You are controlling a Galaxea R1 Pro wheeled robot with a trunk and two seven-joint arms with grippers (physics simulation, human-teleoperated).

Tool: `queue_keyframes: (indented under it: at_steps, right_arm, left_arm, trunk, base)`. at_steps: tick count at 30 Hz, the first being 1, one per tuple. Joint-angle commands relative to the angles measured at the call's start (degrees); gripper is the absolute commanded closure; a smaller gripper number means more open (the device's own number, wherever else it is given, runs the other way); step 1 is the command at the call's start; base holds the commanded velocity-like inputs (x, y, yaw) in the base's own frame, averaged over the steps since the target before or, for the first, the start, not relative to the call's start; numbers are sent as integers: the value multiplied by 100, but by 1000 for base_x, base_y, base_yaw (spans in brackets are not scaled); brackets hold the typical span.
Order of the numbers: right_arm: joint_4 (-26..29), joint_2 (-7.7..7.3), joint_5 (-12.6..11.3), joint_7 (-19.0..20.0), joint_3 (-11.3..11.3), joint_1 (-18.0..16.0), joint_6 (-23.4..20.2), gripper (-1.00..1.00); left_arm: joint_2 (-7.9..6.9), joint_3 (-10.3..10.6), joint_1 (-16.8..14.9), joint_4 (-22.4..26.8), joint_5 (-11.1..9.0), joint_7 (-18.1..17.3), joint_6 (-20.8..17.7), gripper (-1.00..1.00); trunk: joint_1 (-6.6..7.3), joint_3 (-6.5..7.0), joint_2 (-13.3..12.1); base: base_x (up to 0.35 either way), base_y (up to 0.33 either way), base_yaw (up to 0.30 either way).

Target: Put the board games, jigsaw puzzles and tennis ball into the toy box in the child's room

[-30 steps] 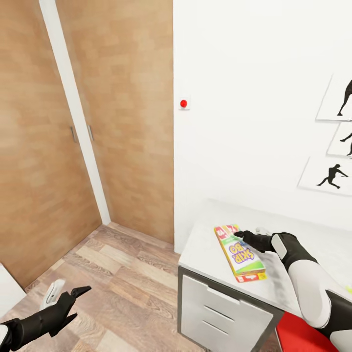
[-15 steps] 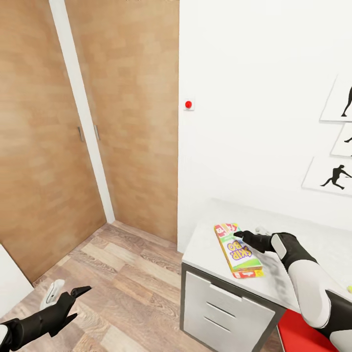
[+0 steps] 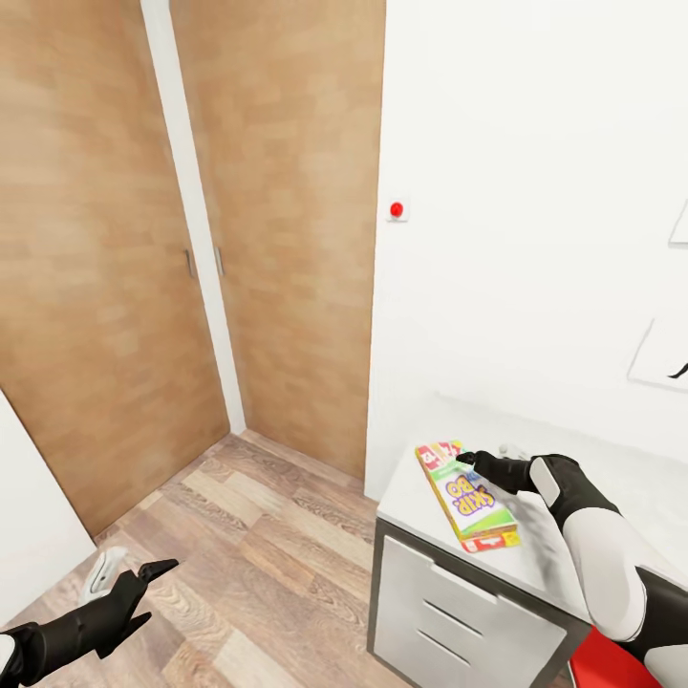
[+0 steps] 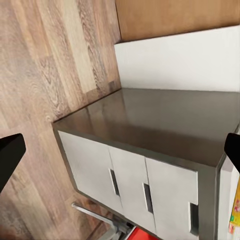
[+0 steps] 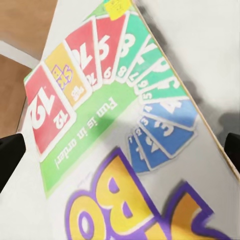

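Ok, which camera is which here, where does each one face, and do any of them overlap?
Head view: from the robot's head, forward and down at the wood-panelled doors, plank floor and pale grey desk corner; both black tools show, left tool and right tool.
Left wrist view: along the left tool at a dark grey cabinet side; dark fingertips frame the picture.
Right wrist view: along the right tool, close over the green-and-yellow printed game box.
Shared: head and right wrist views both show that box.
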State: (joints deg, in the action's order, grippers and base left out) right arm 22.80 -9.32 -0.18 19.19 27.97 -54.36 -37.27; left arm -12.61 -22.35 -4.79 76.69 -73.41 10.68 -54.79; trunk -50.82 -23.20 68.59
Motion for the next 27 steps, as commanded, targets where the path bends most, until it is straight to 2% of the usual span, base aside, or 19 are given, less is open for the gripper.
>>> queue_keyframes:
  at_steps: [1, 20, 24, 27]
  right_arm:
    - [5, 3, 0, 14, 34, -5, -35, -100]
    - [5, 9, 0, 14, 25, -5, -33, -100]
    - [24, 4, -1, 11, 17, -5, -32, -100]
    - [53, -62, -9, 10, 34, -13, -34, -100]
  left_arm:
    - [-1, -5, -5, 4, -60, 56, -23, -100]
    - [4, 2, -5, 4, -61, 56, -23, -100]
    - [4, 2, -5, 4, -61, 55, -23, -100]
    - [4, 2, -5, 4, -55, 56, -23, -100]
  trunk:
    - [0, -6, 4]
    - [0, 96, 4]
    - [0, 103, 4]
    - [0, 105, 4]
  base:
    - [0, 0, 40]
    - [0, 0, 213]
    - [0, 0, 83]
    - [0, 0, 28]
